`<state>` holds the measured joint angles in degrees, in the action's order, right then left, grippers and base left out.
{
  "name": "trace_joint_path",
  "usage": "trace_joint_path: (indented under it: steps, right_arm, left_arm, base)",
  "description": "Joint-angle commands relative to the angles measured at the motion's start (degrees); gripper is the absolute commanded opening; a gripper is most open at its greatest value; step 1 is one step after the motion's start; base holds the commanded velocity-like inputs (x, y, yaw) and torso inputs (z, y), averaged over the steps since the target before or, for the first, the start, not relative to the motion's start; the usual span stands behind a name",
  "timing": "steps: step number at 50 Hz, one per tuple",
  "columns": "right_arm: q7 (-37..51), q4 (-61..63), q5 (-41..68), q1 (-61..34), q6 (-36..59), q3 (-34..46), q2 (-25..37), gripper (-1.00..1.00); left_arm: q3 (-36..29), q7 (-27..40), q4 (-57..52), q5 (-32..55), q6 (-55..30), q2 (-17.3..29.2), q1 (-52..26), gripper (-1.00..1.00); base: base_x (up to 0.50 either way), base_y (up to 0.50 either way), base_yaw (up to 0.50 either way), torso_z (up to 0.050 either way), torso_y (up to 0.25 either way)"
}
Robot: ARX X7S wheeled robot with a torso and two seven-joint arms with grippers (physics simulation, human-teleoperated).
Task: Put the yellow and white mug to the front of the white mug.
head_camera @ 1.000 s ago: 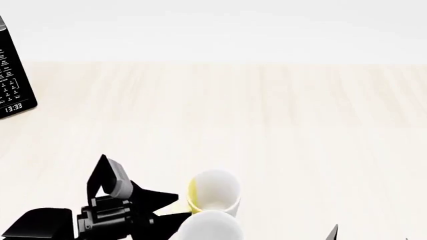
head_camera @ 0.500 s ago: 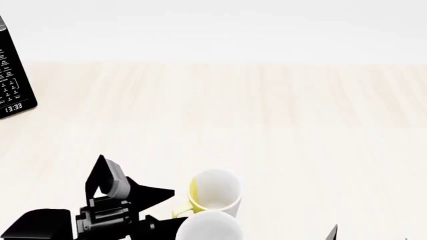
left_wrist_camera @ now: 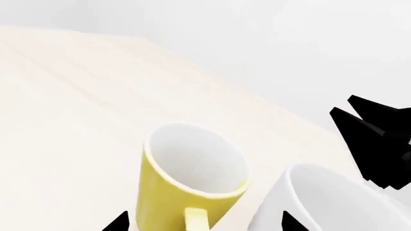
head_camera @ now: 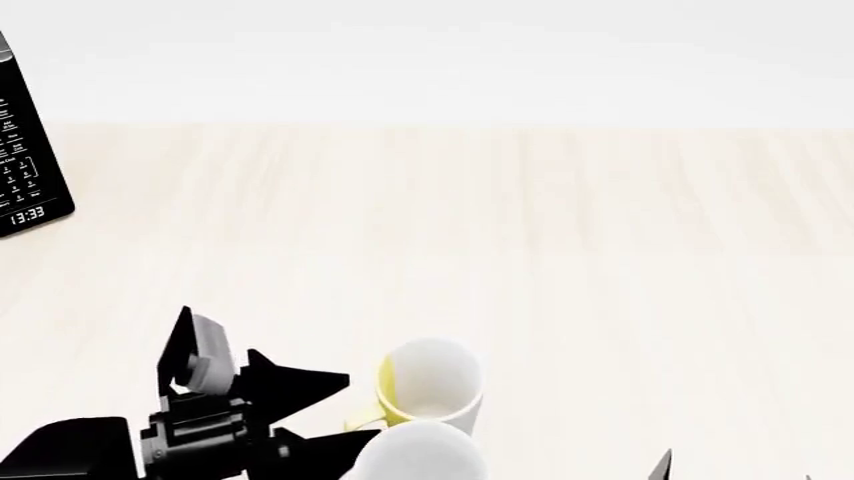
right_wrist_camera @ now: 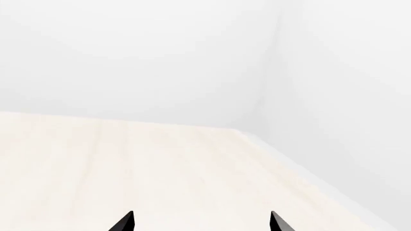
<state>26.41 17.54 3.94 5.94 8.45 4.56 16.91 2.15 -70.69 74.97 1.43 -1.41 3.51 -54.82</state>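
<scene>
- Head view: my left gripper, jaws spread and empty, sits just left of the yellow and white mug.
- That mug stands upright, touching the white mug nearer me.
- Microwave display reads "13:33".
- My right gripper is spread, empty.

A pale wooden tabletop stretches wide, its light grain running away toward a plain white wall behind it. At the far left edge stands a black appliance, only partly in view; it looks like a microwave, with a keypad panel and a small display reading 13:33. Off to the side, the white walls meet in a corner.
</scene>
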Motion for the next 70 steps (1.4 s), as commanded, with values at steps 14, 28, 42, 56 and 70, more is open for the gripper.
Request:
trace_joint_path:
  steps: [14,28,42,56,70]
  right_arm:
    - [0.3,-0.2,0.2,-0.2,0.0,0.6,0.4,1.00]
    - [0.5,-0.3,0.2,-0.3,0.0,0.9,0.5,1.00]
    - [0.8,0.1,0.4,-0.1,0.0,1.0,0.8,1.00]
    - [1.0,0.5,0.7,0.2,-0.1,1.0,1.0,1.00]
    - [1.7,2.0,0.7,1.3,-2.3,0.5,1.3,1.00]
  left_arm:
    - [5.3,-6.8,0.0,2.2,-0.3,1.2,-0.8,1.00]
    - [8.2,-12.0,-2.1,4.9,-1.3,2.2,-0.4,1.00]
    - [11.0,-6.2,-31.0,9.1,-13.8,1.1,11.1,1.00]
    - [13.2,-3.5,-56.8,15.1,-22.9,0.6,23.3,1.00]
    - [19.7,15.7,-72.0,25.2,-15.2,-3.3,33.2,1.00]
  base:
    - [0.00,0.00,0.00,0.000,0.000]
    - [0.00,0.00,0.00,0.000,0.000]
    - [0.00,0.00,0.00,0.000,0.000]
    - [0.00,0.00,0.00,0.000,0.000]
    - [0.00,0.00,0.00,0.000,0.000]
